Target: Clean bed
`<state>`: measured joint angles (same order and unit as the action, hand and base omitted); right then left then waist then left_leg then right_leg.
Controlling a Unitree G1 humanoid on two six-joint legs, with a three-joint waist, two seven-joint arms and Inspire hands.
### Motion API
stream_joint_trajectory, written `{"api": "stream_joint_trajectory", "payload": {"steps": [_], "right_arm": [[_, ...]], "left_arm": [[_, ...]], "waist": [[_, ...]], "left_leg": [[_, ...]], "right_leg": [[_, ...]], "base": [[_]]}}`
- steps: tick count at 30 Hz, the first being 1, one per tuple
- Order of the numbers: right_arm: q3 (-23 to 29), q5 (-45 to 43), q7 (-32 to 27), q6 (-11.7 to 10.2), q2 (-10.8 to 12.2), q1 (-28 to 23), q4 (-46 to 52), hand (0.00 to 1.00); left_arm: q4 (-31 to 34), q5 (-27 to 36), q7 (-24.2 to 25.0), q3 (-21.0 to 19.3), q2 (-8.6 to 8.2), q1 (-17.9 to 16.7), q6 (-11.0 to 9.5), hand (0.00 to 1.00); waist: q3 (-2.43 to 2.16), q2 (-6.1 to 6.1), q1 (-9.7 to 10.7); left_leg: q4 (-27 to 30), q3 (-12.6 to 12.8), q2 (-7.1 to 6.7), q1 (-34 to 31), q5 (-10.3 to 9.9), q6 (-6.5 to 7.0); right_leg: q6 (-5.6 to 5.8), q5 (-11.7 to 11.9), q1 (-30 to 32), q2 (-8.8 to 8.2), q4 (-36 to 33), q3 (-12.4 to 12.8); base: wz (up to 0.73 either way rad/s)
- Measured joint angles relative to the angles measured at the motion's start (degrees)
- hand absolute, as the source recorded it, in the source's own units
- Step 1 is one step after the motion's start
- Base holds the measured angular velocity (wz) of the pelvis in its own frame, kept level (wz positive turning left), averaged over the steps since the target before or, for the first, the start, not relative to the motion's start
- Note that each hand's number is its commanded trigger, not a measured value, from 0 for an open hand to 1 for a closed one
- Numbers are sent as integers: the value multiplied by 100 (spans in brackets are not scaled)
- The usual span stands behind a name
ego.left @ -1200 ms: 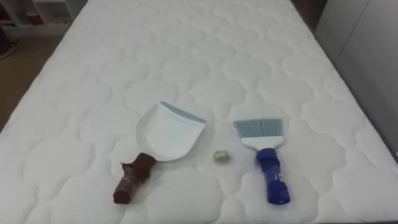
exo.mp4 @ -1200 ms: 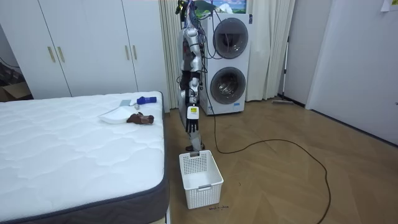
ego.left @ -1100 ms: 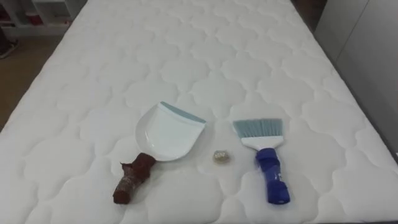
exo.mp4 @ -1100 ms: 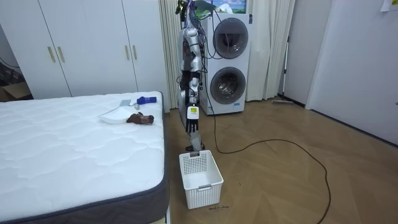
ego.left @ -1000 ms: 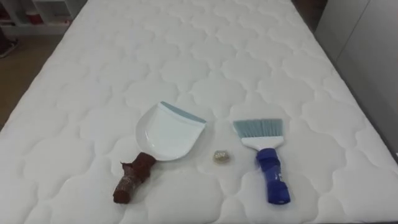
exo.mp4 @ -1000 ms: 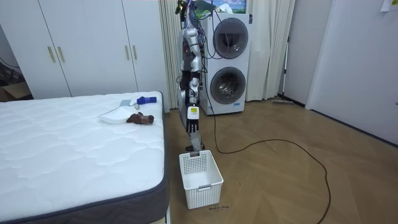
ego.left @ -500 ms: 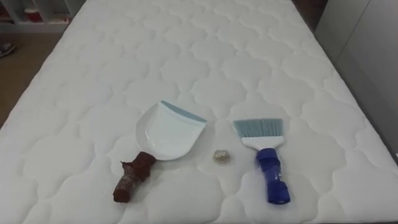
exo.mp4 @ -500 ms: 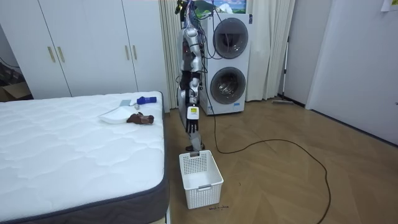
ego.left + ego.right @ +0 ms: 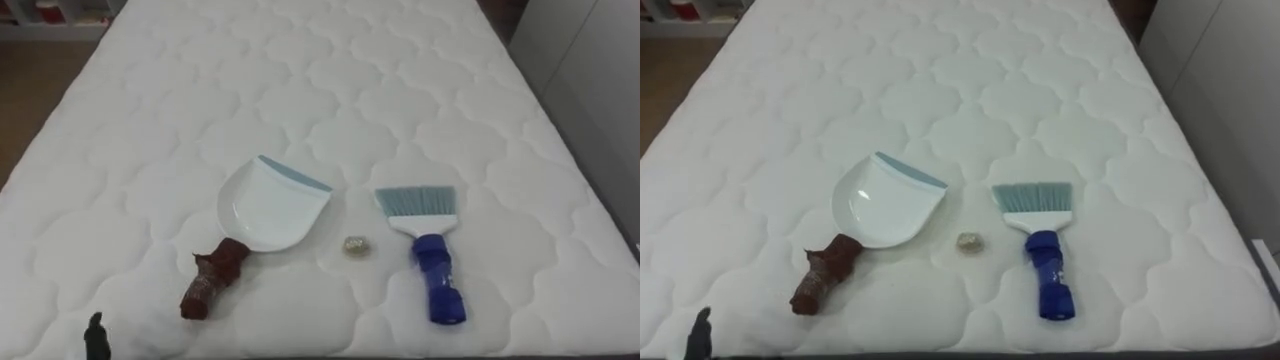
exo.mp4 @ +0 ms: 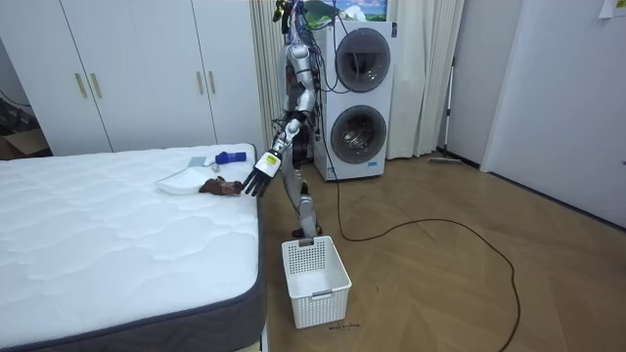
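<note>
On the white quilted bed (image 9: 330, 90) lies a white dustpan (image 9: 270, 205) with a blue-grey lip; its handle (image 9: 208, 285) is wrapped in brown and points toward me. A small crumpled ball (image 9: 355, 246) sits just right of the pan. Further right lies a brush (image 9: 428, 250) with a blue handle and pale blue bristles. A fingertip of my left hand (image 9: 95, 335) pokes in at the lower left, apart from the handle. In the room view I stand at the bed's edge, left hand (image 10: 262, 176) held out toward the bed with fingers spread, open and holding nothing.
A white basket (image 10: 315, 279) stands on the wooden floor by the bed's corner, near my feet. Stacked washing machines (image 10: 362, 103) are behind me and wardrobes (image 10: 137, 73) beyond the bed. A grey wall (image 9: 600, 90) runs along the bed's right side.
My left arm has lifted from hanging at my side to reach out toward the bed's edge; a fingertip has come into the eye view's lower left. Dustpan, ball and brush lie as before.
</note>
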<state>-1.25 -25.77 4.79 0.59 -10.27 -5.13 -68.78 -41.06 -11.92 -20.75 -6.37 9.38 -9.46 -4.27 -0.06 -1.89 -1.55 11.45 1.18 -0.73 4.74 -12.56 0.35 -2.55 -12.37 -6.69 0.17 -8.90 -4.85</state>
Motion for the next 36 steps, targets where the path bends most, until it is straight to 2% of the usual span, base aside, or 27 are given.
{"api": "stream_joint_trajectory", "payload": {"steps": [7,9,11,13,14,20,24,30,36], "right_arm": [[-30,64,16,-117,-15,53,0,0],[-28,64,13,-174,-29,54,-10,0],[-29,69,12,-190,-47,59,-12,0],[-31,72,10,-179,-63,65,-30,0],[-58,80,5,-173,-73,59,-35,0],[-184,340,-111,-171,-91,55,-46,0],[-206,590,-110,-167,-140,74,-39,0],[-277,825,-97,-94,-197,149,-167,0],[-432,1066,-142,-51,-221,308,-269,0]], "left_arm": [[37,-3,30,170,4,316,-147,0],[136,-7,37,202,4,329,-259,0],[246,-11,36,201,7,332,-273,0],[375,-13,36,210,12,337,-273,0],[424,-12,33,216,16,351,-275,0],[439,-2,29,334,39,641,-275,0],[426,5,25,409,44,731,-271,0],[45,129,23,609,68,1020,-231,0],[-221,351,106,858,78,1277,-223,0]], "waist": [[42,60,17],[42,71,32],[34,77,70],[38,86,113],[24,107,116],[24,157,148],[11,180,312],[42,230,417],[38,228,449]], "left_leg": [[-10,3,6,-25,0,0],[-9,10,3,-64,0,0],[-9,12,2,-125,0,0],[-8,15,1,-155,0,0],[-7,16,1,-196,0,0],[-8,18,10,-319,3,3],[33,26,5,-452,3,4],[26,27,6,-473,16,24],[29,48,10,-678,40,50]], "right_leg": [[1,1,72,-1,-87,-12],[1,1,112,-1,-83,-11],[2,2,180,0,-89,-16],[5,5,213,2,-94,-6],[6,5,265,-2,-110,-2],[7,7,378,-4,-168,-30],[10,9,469,-13,-176,-122],[10,9,485,-24,-183,-148],[10,9,743,-58,-295,-168]], "base": [[0],[0],[0],[0],[0],[1],[7],[3],[0]]}}
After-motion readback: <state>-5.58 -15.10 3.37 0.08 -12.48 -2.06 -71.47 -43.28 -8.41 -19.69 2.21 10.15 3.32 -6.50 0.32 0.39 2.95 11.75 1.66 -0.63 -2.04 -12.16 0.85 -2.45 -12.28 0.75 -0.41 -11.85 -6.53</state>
